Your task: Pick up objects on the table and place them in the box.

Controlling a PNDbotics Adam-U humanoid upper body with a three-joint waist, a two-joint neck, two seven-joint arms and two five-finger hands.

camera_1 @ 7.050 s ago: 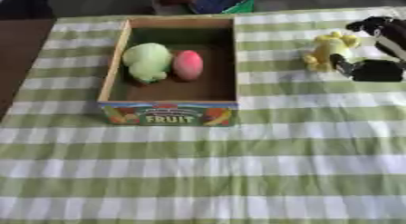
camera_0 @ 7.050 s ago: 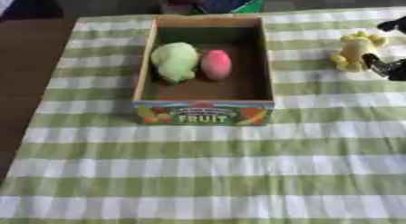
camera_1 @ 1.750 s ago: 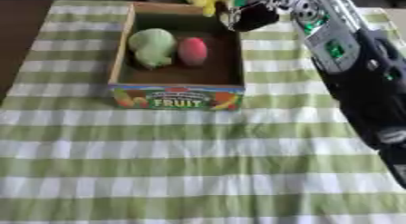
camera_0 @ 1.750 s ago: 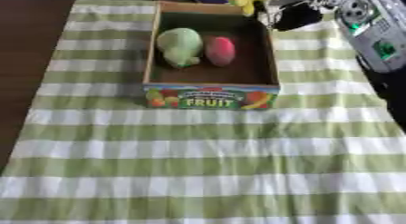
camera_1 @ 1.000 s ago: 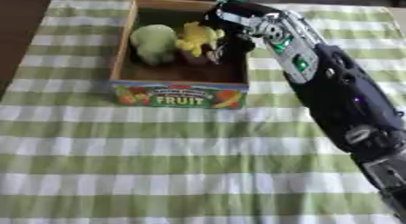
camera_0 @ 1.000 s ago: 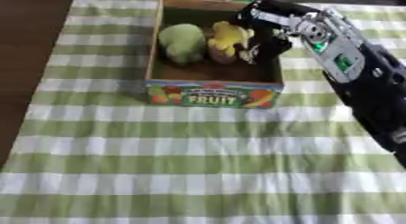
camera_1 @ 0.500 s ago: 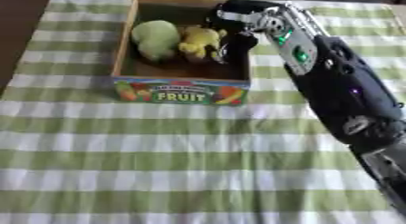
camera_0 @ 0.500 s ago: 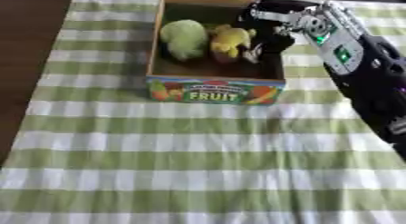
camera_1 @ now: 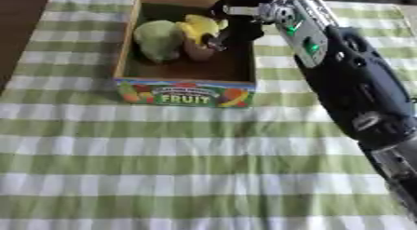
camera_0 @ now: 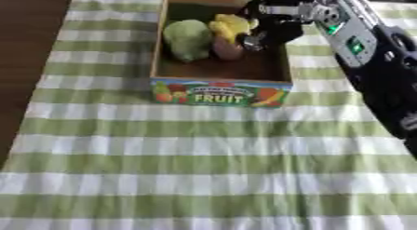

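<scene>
Left eye view shows your right hand (camera_0: pixel 273 25) reaching over the far right side of the fruit box (camera_0: pixel 220 91), its fingers (camera_0: pixel 254 38) curled down beside the yellow toy (camera_0: pixel 229 25). Whether they grip it or only touch it, you cannot tell. That toy lies inside the box, on top of the pink fruit (camera_0: pixel 227 48) and just right of the green fruit (camera_0: pixel 187 38). The box stands on the green checked cloth (camera_0: pixel 204 150) covering the surface.
</scene>
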